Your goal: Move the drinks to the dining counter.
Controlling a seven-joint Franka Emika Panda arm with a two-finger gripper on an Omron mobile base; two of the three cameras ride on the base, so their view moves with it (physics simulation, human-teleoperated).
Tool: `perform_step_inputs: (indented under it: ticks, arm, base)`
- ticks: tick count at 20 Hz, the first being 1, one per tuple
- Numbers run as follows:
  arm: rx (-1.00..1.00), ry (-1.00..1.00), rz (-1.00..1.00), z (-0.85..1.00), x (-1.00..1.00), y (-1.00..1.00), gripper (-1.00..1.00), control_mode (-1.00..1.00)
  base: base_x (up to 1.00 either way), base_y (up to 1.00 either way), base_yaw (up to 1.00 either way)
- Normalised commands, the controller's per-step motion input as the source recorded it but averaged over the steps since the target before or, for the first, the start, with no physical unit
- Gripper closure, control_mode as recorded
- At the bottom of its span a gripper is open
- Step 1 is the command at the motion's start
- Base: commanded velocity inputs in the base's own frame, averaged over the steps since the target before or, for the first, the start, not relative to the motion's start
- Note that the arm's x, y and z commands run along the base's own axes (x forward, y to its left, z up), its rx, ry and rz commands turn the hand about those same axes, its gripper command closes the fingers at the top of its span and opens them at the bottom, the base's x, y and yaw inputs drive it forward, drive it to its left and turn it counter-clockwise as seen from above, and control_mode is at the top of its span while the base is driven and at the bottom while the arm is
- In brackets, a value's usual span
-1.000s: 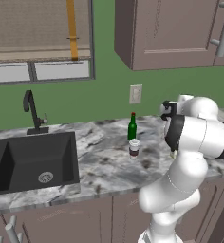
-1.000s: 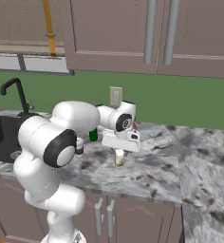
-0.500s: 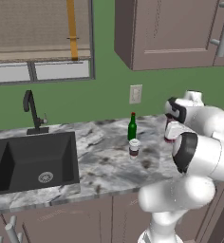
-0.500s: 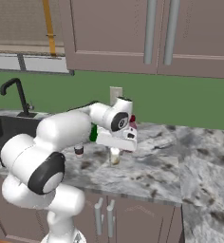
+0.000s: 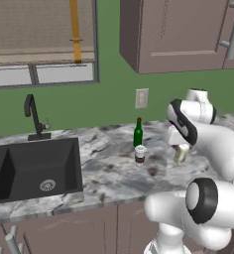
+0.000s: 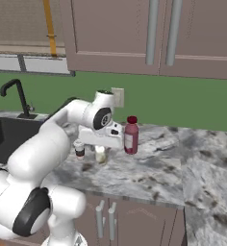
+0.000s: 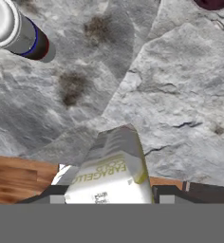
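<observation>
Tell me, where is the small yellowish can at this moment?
The yellowish can sits between the fingers above the marble counter, right of the white-topped cup and left of the red bottle.

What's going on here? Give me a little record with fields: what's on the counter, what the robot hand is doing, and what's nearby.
Surface: marble counter with a black sink
Drinks on it: green bottle, white-topped cup, red bottle
Gripper: closed around a yellowish can
Can: upright, hanging under the hand
Wall: green, with an outlet
Above: taupe cabinets
</observation>
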Motion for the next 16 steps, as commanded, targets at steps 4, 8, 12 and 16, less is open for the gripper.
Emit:
perform_step_inputs:
  ticks: [4, 8, 12, 16]
  arm:
    - [0.00, 0.00, 0.00, 0.34, 0.00, 0.32, 1.00, -1.00]
    - [0.00, 0.00, 0.00, 0.43, 0.00, 0.11, 1.00, -1.00]
    - [0.00, 0.00, -0.03, 0.49, -0.02, 0.00, 1.00, -1.00]
    - [-0.01, 0.00, -0.03, 0.42, -0.07, 0.00, 1.00, -1.00]
  base:
    - [0.00, 0.00, 0.00]
    - [0.00, 0.00, 0.00]
    - [0.00, 0.00, 0.00]
    - [0.00, 0.00, 0.00]
